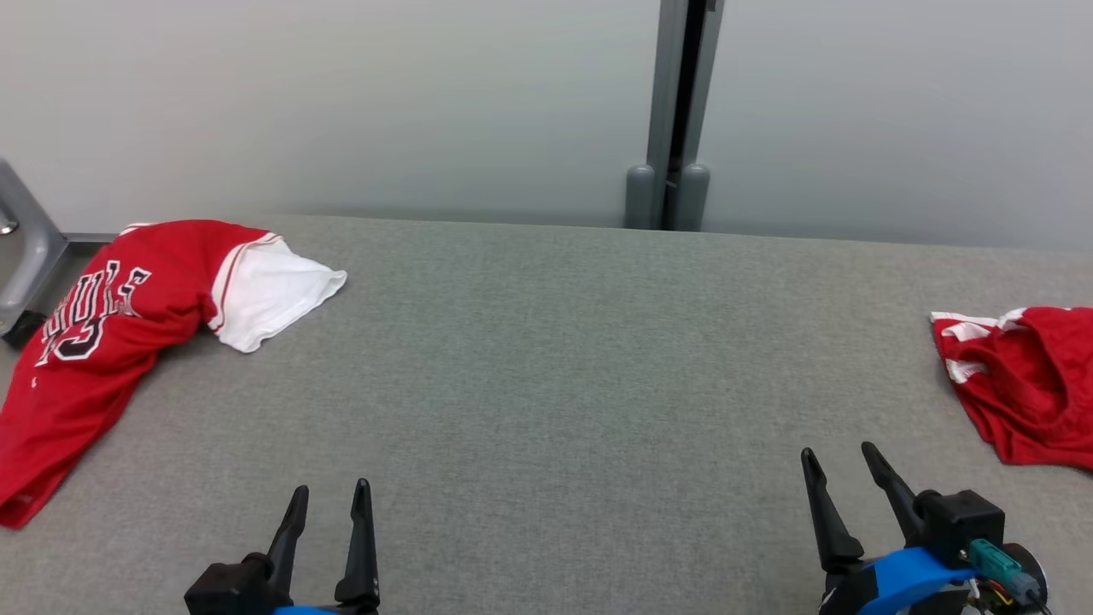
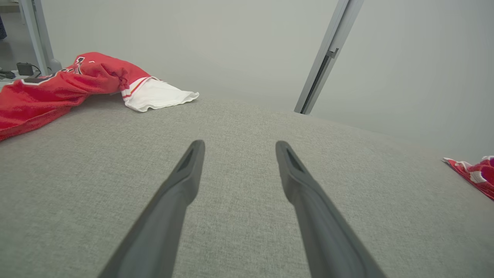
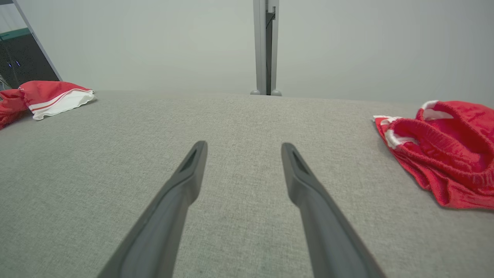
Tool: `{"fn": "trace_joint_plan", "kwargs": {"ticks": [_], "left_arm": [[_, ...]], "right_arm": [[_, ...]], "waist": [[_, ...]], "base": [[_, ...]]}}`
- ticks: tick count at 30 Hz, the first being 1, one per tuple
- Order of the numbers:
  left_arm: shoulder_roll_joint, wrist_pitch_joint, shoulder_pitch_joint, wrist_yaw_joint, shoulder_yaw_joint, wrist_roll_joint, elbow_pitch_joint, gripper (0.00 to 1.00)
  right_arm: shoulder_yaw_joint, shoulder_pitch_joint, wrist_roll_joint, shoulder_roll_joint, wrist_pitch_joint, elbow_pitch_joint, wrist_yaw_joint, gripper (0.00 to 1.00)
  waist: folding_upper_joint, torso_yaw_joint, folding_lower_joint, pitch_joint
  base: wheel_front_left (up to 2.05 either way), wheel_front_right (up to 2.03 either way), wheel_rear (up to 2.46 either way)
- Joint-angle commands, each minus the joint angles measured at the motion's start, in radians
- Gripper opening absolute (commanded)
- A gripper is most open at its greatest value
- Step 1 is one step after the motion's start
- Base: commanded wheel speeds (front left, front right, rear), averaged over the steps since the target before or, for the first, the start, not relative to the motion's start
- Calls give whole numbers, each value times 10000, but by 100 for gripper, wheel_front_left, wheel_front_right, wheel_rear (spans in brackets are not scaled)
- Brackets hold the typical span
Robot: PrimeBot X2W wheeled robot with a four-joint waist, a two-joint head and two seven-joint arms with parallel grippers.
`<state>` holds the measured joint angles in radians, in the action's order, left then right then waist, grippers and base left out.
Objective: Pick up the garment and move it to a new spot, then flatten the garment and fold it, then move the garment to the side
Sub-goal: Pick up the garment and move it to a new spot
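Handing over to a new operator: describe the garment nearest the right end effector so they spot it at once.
On the grey fabric-covered table, look to the far right edge, beyond the right end effector. There lies a crumpled red garment. Unlike the lettered red jersey with a white sleeve at the far left, it shows a ribbed elastic waistband and white stripes.

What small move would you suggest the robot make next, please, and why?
Probably ease the right gripper toward the red shorts beside it: it and the left gripper hover open and empty above the grey table, nothing grasped yet.
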<state>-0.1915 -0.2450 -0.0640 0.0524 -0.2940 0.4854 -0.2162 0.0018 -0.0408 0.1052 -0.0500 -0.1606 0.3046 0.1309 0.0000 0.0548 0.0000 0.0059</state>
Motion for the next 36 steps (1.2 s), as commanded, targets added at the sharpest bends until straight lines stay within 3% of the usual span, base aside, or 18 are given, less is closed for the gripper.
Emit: {"fn": "trace_joint_plan", "kwargs": {"ticks": [1, 13, 19, 28, 32, 36], "left_arm": [[-49, 16, 95, 2, 17, 27, 35, 100], [-371, -3, -71, 143, 212, 51, 250, 100], [-469, -65, -118, 184, 406, 100, 409, 100], [-314, -112, -63, 192, 602, 431, 965, 100], [-886, -51, 544, 309, 1219, 450, 1897, 100], [-1959, 467, 1751, 426, 2061, 377, 2948, 100]], "right_arm": [[-6, 69, -53, -11, -87, -90, -1, 100], [351, -155, 59, -12, -160, -220, -1, 100], [764, -299, 174, -12, -112, -140, -2, 100], [979, -446, 58, -15, -67, -260, -2, 100], [834, -622, -223, -17, 64, -503, -2, 100], [597, -858, -594, -18, 270, -903, -2, 100]], "waist": [[0, 197, 0, 35], [0, 2696, 0, 49], [0, 3421, 0, 73], [0, 3545, 0, 331], [0, 3322, 0, 815], [0, 2982, 0, 1517]], "base": [[0, 0, 0], [0, 0, 0], [0, 0, 0], [0, 0, 0], [0, 0, 0], [0, 0, 0]]}}
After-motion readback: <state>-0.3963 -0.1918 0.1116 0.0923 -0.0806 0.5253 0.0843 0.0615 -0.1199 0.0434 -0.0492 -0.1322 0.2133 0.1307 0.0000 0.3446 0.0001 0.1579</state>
